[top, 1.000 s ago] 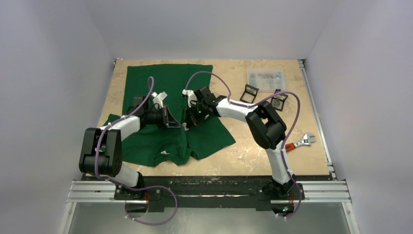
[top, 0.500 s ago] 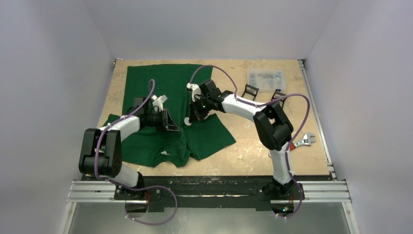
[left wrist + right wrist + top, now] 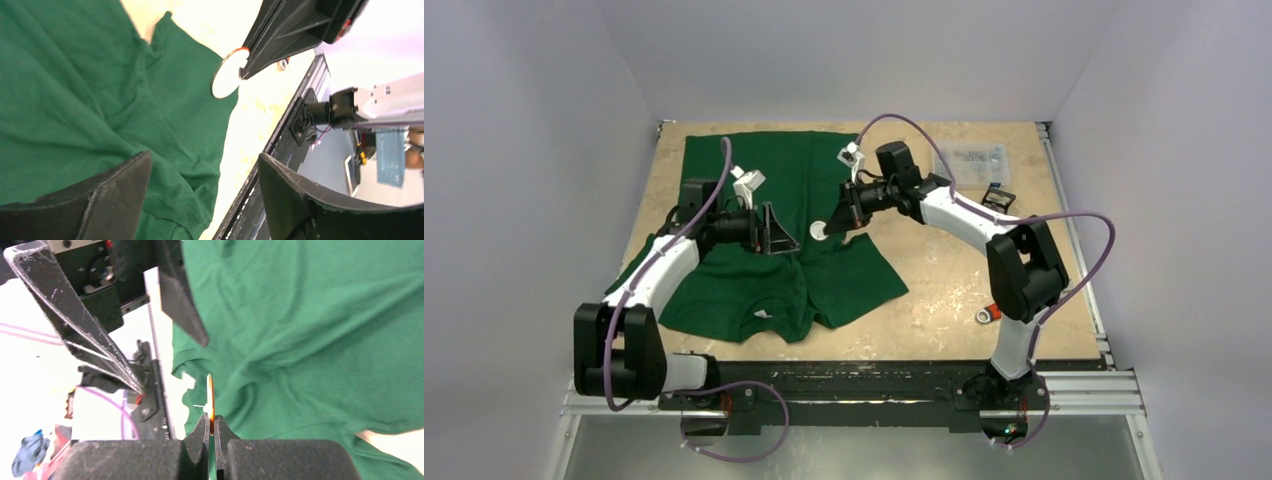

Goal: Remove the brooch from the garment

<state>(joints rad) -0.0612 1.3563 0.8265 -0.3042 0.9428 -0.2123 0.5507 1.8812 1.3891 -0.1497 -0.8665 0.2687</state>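
Green garment [image 3: 744,285] lies rumpled; right gripper [image 3: 211,426] pinches the white round brooch [image 3: 226,80] above it; left gripper [image 3: 782,232] hovers alongside, jaws spread.

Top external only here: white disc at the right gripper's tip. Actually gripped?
Observer: Yes. Right wrist shows the right gripper shut on the brooch, edge-on, pinched at its lower rim.
Operator: Fabric caught on it?
Observer: Seemingly not. Left wrist shows most of its round, orange-rimmed outline bare, with the T-shirt lying behind it.
Operator: Left gripper?
Observer: Open. Left wrist shows the left gripper spread over the T-shirt, holding nothing.
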